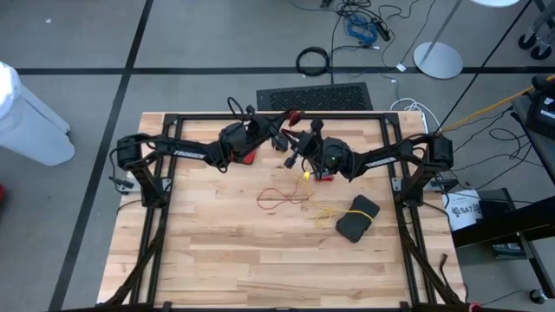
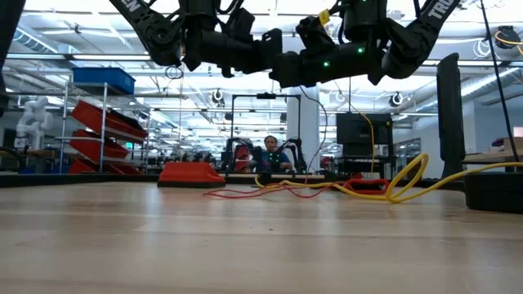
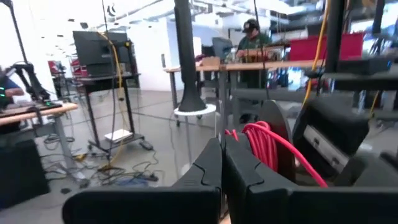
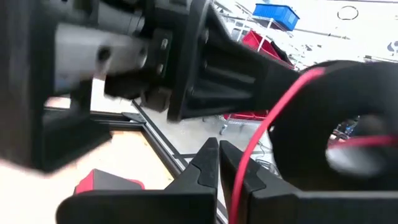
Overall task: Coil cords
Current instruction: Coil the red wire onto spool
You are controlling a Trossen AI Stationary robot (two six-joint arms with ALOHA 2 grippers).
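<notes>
Red-orange cord (image 1: 279,196) lies in a loose loop on the wooden table (image 1: 217,251), near its middle, and the thin yellow cord (image 1: 324,212) trails just beside it toward a black pouch-like object (image 1: 357,217) resting on the boards. In the high view both arms reach inward over the far half of the table, their wrists close together above the cords.

The left gripper (image 3: 222,163) is raised off the table with its fingers pressed together, nothing visibly between the tips. Just beside those fingers, the left wrist view shows a coil of red cord (image 3: 264,142) wound on a black reel (image 3: 323,134). One strand runs from that coil down toward the bottom of the picture.

The right gripper (image 4: 219,163) is also lifted clear of the wood, fingers closed against each other. A red strand (image 4: 273,121) crosses in front of a round black reel (image 4: 339,134) near it; whether the fingers pinch that strand cannot be told.

From table height, the red and yellow cords lie tangled on the far part of the surface, with a thicker yellow cable (image 2: 409,175) curving beside them. A person (image 3: 252,46) stands at a bench in the room behind.
</notes>
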